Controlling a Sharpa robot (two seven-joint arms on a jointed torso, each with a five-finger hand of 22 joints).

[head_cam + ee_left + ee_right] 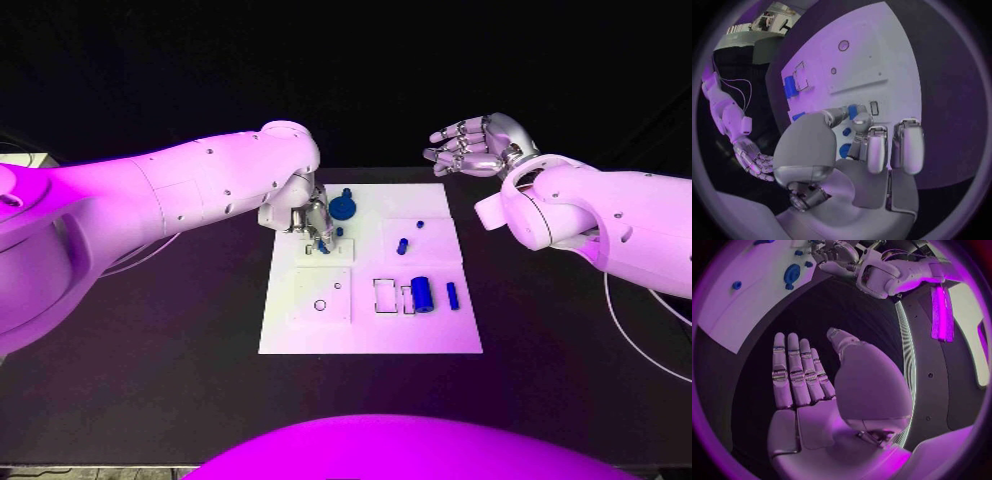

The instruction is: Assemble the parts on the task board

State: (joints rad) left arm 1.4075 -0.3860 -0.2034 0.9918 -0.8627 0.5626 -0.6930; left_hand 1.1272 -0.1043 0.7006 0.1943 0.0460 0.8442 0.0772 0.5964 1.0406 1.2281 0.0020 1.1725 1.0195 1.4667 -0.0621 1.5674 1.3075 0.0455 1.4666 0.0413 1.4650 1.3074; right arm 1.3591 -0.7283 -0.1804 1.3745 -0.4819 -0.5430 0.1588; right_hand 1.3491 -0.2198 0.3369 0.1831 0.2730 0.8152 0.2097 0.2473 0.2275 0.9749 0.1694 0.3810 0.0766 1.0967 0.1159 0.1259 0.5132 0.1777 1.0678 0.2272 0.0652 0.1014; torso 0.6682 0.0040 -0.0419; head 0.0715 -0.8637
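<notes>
The white task board (375, 335) lies in the middle of the black table. My left hand (303, 218) reaches down over its far left corner. In the left wrist view the thumb and a finger of that hand (861, 145) pinch a small blue part (853, 111) just above the board (873, 55). A round blue part (343, 207) stands right beside it. Two tiny blue parts (404, 243) lie further right. A blue cylinder (423, 294) and a thin blue bar (451, 294) lie at the board's right side. My right hand (476, 145) hangs raised beyond the far right corner, fingers spread, holding nothing (811, 390).
A raised square plate (320, 295) with small holes sits on the board's near left. Outlined slots (385, 295) lie beside the cylinder. Bare black table surrounds the board on all sides.
</notes>
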